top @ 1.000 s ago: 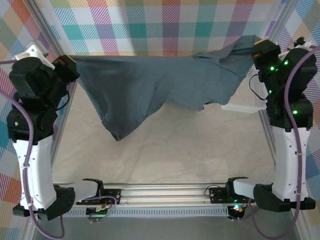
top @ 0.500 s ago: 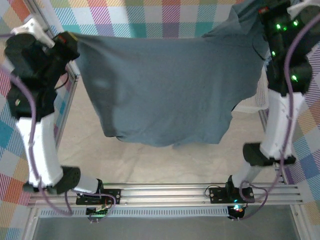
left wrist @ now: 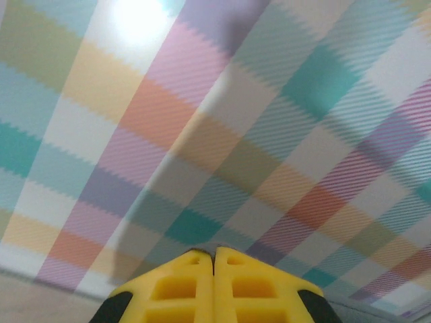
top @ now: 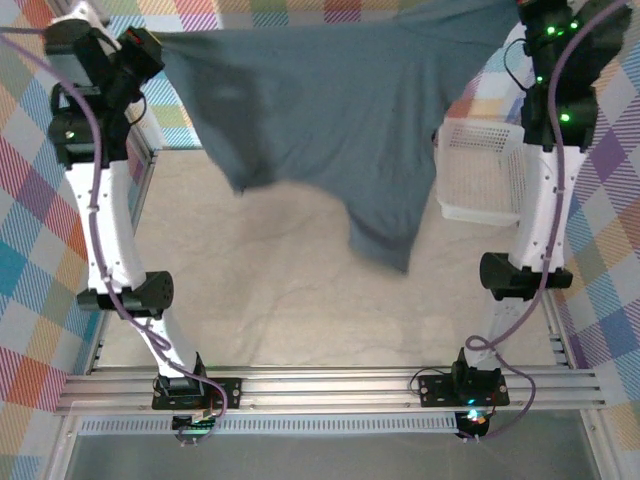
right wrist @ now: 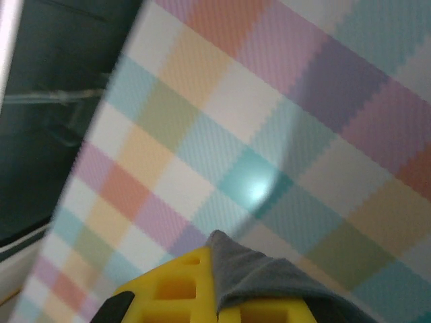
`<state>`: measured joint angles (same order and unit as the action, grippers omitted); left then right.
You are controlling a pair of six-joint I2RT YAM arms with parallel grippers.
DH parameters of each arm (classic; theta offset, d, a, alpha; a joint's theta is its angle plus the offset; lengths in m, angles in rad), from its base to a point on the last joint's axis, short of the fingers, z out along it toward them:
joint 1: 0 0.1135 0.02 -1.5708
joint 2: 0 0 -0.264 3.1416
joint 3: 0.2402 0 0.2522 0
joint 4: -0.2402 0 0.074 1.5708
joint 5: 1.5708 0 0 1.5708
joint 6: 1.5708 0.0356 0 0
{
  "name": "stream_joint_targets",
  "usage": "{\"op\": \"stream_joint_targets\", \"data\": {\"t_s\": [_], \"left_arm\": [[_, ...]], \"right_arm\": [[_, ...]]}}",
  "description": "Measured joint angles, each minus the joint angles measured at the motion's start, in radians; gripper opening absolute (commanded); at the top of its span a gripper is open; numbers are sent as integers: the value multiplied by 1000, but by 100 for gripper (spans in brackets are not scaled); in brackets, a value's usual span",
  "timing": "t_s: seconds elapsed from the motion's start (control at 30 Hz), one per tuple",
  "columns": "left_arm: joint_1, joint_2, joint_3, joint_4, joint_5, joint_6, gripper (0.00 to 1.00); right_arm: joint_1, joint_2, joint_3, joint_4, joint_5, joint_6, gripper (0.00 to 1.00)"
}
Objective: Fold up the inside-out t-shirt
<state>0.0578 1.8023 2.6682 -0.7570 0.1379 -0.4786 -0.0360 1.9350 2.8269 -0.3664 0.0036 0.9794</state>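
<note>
My left pincer (left wrist: 213,261) is squeezed tight, its two yellow fingers pressed flat together. From above, it (top: 150,47) is up high, pinching one corner of the grey t-shirt (top: 330,110). My right pincer (right wrist: 215,272) is squeezed tight too, with a fold of the t-shirt (right wrist: 269,282) poking out between its fingers.

The t-shirt hangs in the air between my two arms, spread wide along the top. One long bit droops down in the middle, over the table (top: 270,300). The table is pale and a bit wrinkly. A white basket (top: 480,185) sits on it, just beside my right arm. A metal rail (top: 330,385) runs along the near edge. All around is a checked wall (left wrist: 236,134) in many soft colours.

From above, the picture's top edge cuts off the shirt's right corner. I cannot tell if the drooping bit touches the table. Beside my right pincer is a dark patch (right wrist: 47,101) that I cannot make out.
</note>
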Motion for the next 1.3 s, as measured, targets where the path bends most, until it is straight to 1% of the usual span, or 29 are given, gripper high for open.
{"op": "stream_joint_targets", "data": {"t_s": [0.07,0.13,0.2,0.27,0.33,0.4,0.43,0.47,0.57,0.63,0.67,0.73,0.83,0.93,1.03,1.1,1.13,1.17,1.2,1.23,1.27,1.3], "left_arm": [[0,-65,-6,10,8,-3,0],[1,-138,-66,35,18,-2,0],[5,-232,-219,83,40,5,0],[11,-352,-488,167,81,16,0],[13,-450,-769,257,121,21,0],[10,-519,-1057,344,147,17,0],[8,-539,-1196,389,155,11,0],[4,-541,-1342,427,159,3,0],[-13,-530,-1686,486,157,-33,0],[-39,-530,-1833,502,158,-61,0],[-56,-530,-1885,516,157,-76,0],[-87,-534,-1940,532,152,-93,0],[-120,-551,-1959,541,132,-103,0],[-129,-611,-1970,528,91,-108,0],[-129,-757,-1997,426,11,-114,1],[-129,-877,-2013,345,-39,-119,7],[-129,-952,-2024,304,-62,-122,17],[-129,-1027,-2033,264,-80,-125,33],[-129,-1081,-2043,240,-86,-128,49],[-129,-1143,-2056,211,-97,-135,57],[-129,-1202,-2069,181,-100,-138,63],[-129,-1240,-2079,161,-103,-140,70]], "right_arm": [[-3,-61,-10,6,-34,24,0],[-8,-124,-40,5,-72,42,0],[-11,-181,-111,-7,-129,53,0],[-16,-239,-251,-5,-219,50,0],[-16,-302,-460,21,-322,35,0],[-15,-372,-754,73,-403,23,0],[-13,-404,-930,109,-435,18,0],[-10,-416,-1099,131,-456,10,0],[-7,-412,-1506,145,-473,4,0],[-5,-411,-1685,112,-474,8,0],[-4,-412,-1752,101,-478,13,0],[-3,-420,-1820,95,-478,30,0],[3,-488,-1867,88,-454,61,0],[14,-615,-1901,52,-411,95,0],[26,-827,-1974,-54,-330,153,0],[40,-1022,-2035,-165,-257,209,0],[49,-1146,-2068,-228,-219,243,0],[58,-1268,-2098,-290,-190,271,0],[64,-1375,-2120,-341,-168,294,7],[67,-1477,-2138,-390,-154,317,22],[70,-1572,-2158,-433,-143,336,37],[70,-1645,-2177,-459,-141,345,51]]}}
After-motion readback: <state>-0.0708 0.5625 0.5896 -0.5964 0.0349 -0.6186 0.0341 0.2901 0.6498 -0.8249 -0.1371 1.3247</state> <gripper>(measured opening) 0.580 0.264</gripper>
